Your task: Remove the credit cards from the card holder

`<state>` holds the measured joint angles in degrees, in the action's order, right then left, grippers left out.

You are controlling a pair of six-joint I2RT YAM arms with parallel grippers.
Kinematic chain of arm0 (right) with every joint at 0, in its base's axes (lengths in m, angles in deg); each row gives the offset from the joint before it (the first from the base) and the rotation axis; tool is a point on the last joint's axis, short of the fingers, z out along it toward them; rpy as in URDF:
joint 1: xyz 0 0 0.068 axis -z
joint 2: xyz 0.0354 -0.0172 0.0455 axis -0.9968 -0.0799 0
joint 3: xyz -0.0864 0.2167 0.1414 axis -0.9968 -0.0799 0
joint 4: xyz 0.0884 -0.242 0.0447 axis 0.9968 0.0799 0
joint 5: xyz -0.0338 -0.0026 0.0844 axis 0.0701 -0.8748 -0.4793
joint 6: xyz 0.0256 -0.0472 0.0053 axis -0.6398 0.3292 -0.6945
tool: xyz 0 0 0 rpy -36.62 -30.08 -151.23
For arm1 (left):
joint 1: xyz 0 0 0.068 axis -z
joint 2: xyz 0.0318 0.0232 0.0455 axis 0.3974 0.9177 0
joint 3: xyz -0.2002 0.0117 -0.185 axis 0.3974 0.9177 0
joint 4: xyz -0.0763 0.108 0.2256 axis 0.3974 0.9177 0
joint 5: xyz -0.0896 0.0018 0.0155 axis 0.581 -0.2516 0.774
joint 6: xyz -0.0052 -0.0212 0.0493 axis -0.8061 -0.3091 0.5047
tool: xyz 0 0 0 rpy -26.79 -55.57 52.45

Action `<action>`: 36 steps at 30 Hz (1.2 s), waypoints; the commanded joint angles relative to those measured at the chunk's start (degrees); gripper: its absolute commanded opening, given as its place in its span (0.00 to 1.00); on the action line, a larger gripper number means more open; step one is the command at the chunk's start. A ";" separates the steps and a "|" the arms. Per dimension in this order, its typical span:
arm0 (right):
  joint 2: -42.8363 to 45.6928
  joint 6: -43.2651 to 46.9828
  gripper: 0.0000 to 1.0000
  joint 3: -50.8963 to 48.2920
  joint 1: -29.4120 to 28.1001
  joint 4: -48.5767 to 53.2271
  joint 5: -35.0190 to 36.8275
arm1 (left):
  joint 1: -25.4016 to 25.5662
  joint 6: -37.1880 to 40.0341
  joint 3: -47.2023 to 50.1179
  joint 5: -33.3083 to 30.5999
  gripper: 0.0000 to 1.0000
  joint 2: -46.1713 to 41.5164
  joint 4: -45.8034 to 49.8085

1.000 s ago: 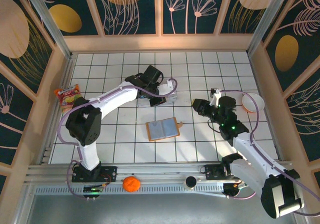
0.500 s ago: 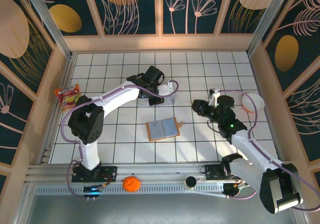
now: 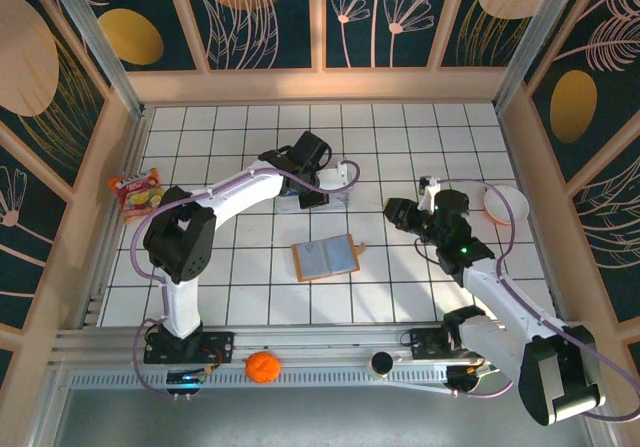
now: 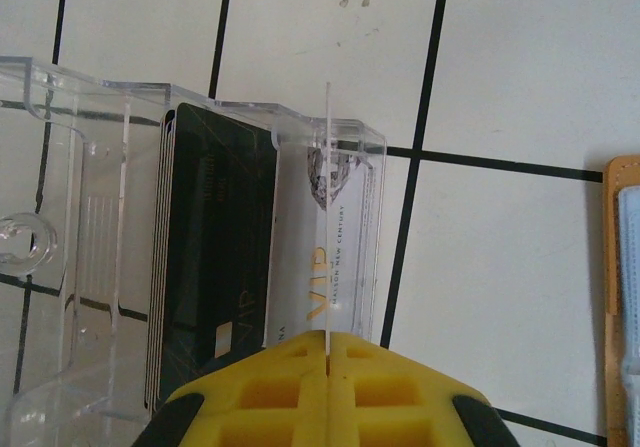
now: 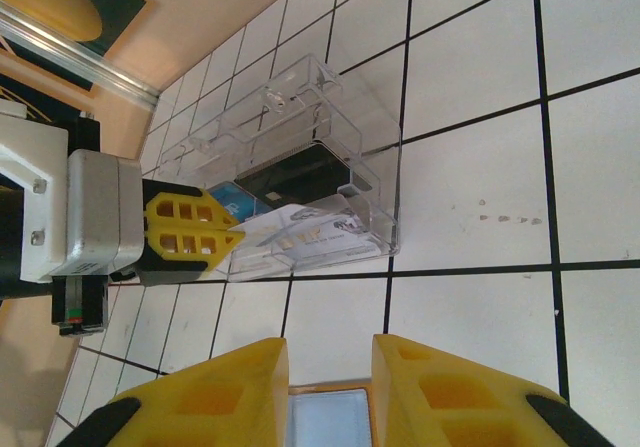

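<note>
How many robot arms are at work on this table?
2. The left arm reaches to the clear box at the back, its fingers shut on a card. The right arm hangs near the open wallet, its fingers apart.

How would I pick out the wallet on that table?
Start at the white tiled table and look to its middle. The card holder lies there open and flat, nearer the front than the clear box. Its orange-tan leather edge and grey-blue inside set it apart.

White arms [image 3: 235, 193], black joints, lilac cables, yellow gripper fingers [image 5: 200, 407].
</note>
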<state>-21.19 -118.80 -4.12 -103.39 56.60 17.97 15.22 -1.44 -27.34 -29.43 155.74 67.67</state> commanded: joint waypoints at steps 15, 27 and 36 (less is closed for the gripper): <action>-1.14 0.65 0.28 1.57 0.96 -1.70 -2.23 | 0.08 1.79 -1.13 -2.19 0.00 2.89 -1.94; -1.09 0.52 0.29 1.48 1.04 -1.62 -2.33 | 0.07 1.25 -0.64 -1.17 0.00 3.47 -0.11; -0.58 0.61 0.29 1.48 1.10 -1.26 -2.51 | 0.07 -0.21 -1.12 -1.48 0.00 4.13 0.18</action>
<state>-22.15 -118.84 -4.10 -102.91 56.54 16.55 15.22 -1.07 -27.58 -30.56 158.97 66.60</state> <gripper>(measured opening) 0.288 0.052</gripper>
